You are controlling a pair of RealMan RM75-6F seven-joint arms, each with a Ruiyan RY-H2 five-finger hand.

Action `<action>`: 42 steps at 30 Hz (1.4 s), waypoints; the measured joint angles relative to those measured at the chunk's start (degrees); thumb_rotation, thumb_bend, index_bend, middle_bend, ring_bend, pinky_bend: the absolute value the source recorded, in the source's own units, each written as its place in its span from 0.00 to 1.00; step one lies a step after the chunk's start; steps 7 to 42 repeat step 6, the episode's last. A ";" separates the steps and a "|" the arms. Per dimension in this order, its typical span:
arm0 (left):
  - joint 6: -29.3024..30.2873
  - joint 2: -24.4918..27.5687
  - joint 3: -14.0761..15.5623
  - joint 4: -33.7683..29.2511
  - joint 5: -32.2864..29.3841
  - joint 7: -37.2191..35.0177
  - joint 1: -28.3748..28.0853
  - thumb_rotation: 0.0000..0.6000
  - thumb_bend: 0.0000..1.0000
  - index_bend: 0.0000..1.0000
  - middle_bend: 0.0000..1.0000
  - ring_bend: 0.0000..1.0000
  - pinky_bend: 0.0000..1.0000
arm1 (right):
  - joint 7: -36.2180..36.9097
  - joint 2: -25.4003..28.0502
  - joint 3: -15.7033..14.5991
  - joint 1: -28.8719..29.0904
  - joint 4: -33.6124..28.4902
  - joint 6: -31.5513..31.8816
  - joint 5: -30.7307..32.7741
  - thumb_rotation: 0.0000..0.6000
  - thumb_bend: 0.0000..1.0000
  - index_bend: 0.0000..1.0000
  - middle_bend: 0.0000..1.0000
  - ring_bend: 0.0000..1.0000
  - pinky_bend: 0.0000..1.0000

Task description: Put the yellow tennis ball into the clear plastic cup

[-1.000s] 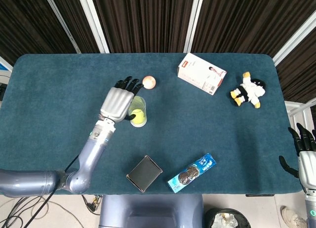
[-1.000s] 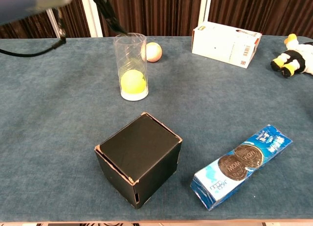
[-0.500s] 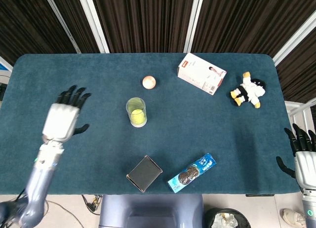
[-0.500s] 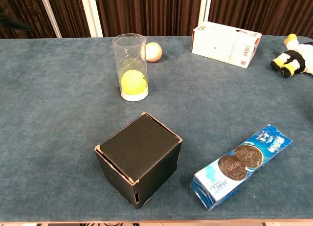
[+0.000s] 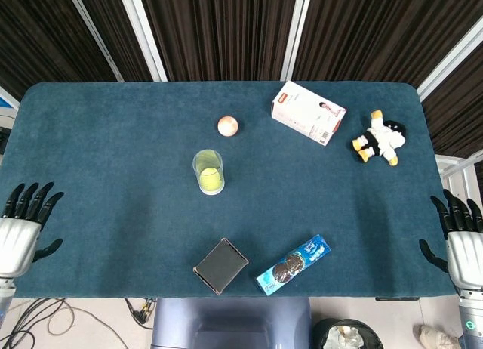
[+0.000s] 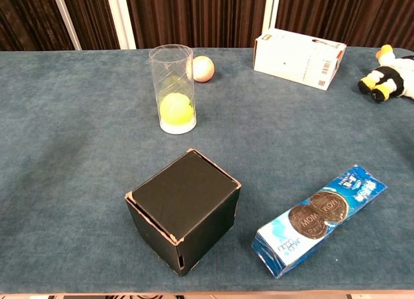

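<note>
The clear plastic cup [image 5: 208, 170] [image 6: 172, 85] stands upright near the middle of the table. The yellow tennis ball [image 5: 210, 181] [image 6: 176, 109] lies inside it at the bottom. My left hand [image 5: 21, 233] hangs at the table's near left edge, fingers spread, holding nothing. My right hand [image 5: 459, 243] is at the near right edge, also spread and empty. Neither hand shows in the chest view.
A pink ball [image 5: 227, 125] [image 6: 202, 68] lies just behind the cup. A white box [image 5: 308, 112] [image 6: 299, 58] and a penguin plush [image 5: 379, 138] [image 6: 387, 80] sit at the far right. A black box [image 5: 220, 265] [image 6: 182, 209] and a blue cookie pack [image 5: 293, 264] [image 6: 319, 218] lie near the front edge.
My left hand has let go beside the cup and drawn back to the table's near left edge. The ball stays in the cup. My right hand has barely shifted.
</note>
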 measured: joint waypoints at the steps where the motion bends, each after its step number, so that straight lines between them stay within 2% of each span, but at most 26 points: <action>1: -0.40 0.11 -0.17 -0.04 -0.09 -0.05 0.36 1.00 0.00 0.15 0.04 0.00 0.03 | 0.16 0.06 0.00 -0.03 -0.01 0.06 -0.03 1.00 0.35 0.13 0.04 0.10 0.01; 6: -2.27 -0.12 -2.00 -0.03 -0.70 1.75 0.97 1.00 0.00 0.15 0.03 0.00 0.03 | 0.60 0.31 0.09 -0.24 -0.09 0.51 -0.08 1.00 0.35 0.13 0.03 0.10 0.01; 42: -2.27 -0.12 -2.00 -0.03 -0.70 1.75 0.97 1.00 0.00 0.15 0.03 0.00 0.03 | 0.60 0.31 0.09 -0.24 -0.09 0.51 -0.08 1.00 0.35 0.13 0.03 0.10 0.01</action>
